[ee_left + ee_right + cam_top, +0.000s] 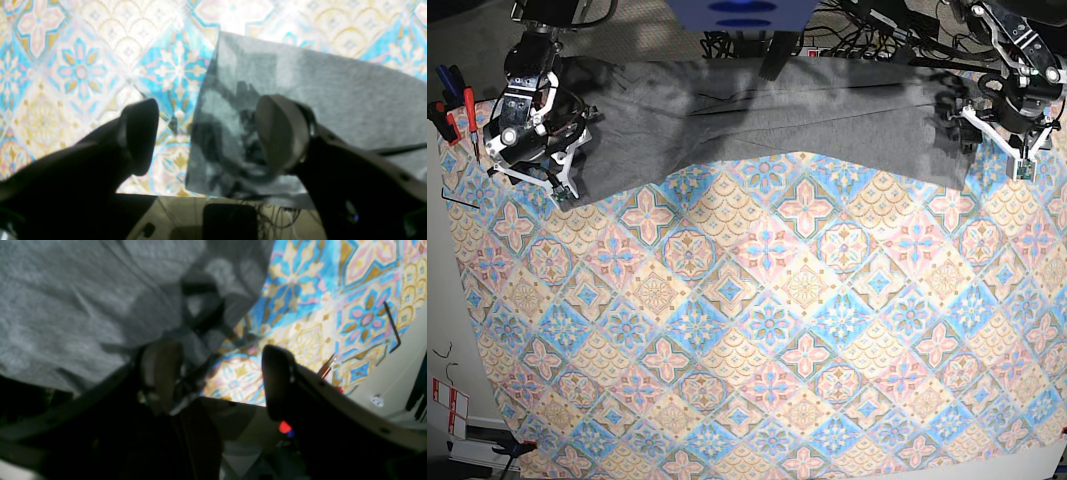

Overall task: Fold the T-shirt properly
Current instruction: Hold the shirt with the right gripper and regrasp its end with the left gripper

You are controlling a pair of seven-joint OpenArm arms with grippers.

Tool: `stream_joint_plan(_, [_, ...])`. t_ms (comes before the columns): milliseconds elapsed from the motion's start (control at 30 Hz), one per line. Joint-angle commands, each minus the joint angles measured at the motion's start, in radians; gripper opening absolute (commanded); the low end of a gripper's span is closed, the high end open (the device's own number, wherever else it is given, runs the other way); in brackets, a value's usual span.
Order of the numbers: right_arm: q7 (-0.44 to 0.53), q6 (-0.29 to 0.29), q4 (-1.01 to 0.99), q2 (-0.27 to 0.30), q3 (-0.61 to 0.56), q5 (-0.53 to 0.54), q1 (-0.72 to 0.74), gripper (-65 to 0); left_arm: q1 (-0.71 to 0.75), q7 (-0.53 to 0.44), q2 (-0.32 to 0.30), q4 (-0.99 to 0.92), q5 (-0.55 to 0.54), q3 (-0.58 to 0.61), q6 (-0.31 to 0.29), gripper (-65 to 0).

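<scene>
The heather-grey T-shirt (767, 110) lies in a long band along the far edge of the table on the patterned tablecloth (767, 330). My left gripper (990, 143) hovers at the shirt's right end. In the left wrist view it (210, 136) is open, straddling the shirt's edge (333, 83), one finger (283, 133) over the cloth. My right gripper (555, 168) is at the shirt's left end. In the right wrist view it (220, 376) is open, one finger (163, 373) over the shirt (83, 300), the other over the tablecloth (333, 306).
Screwdrivers and hand tools (452, 105) lie by the table's left edge; a red-handled one (328, 365) and a black hex key (392, 326) show in the right wrist view. Cables (877, 40) hang behind the table's far edge.
</scene>
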Motion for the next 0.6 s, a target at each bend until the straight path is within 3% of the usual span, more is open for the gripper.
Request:
stream_joint_plan(0, [0.004,-0.004,0.018,0.01,0.004,-0.002,0.008,-24.5,0.002,-0.006,-0.037,-0.014,-0.006,-0.006,0.005,-16.7])
stream_joint_plan(167, [0.004,-0.004,0.018,0.01,0.006,-0.01,0.008,-24.5,-0.017,-0.012,-0.137,-0.227,-0.016,0.0,0.005,-16.7])
stream_joint_plan(300, [0.004,-0.004,0.018,0.008,0.006,-0.113,0.008,-24.5,-0.056,-0.013,-0.188,-0.352,-0.017,-0.002,0.005,-16.7])
stream_joint_plan(433, [0.004,-0.004,0.019,-0.013,0.003,-0.214,0.008,-24.5,-0.064,-0.073,-0.194,-0.391,-0.017,0.031,0.005,-16.7])
stream_joint_plan(567, [0.004,-0.004,0.019,-0.021,0.004,-0.228,0.006,-24.5,-0.067,-0.076,-0.185,-0.395,-0.017,0.089,0.005,-16.7])
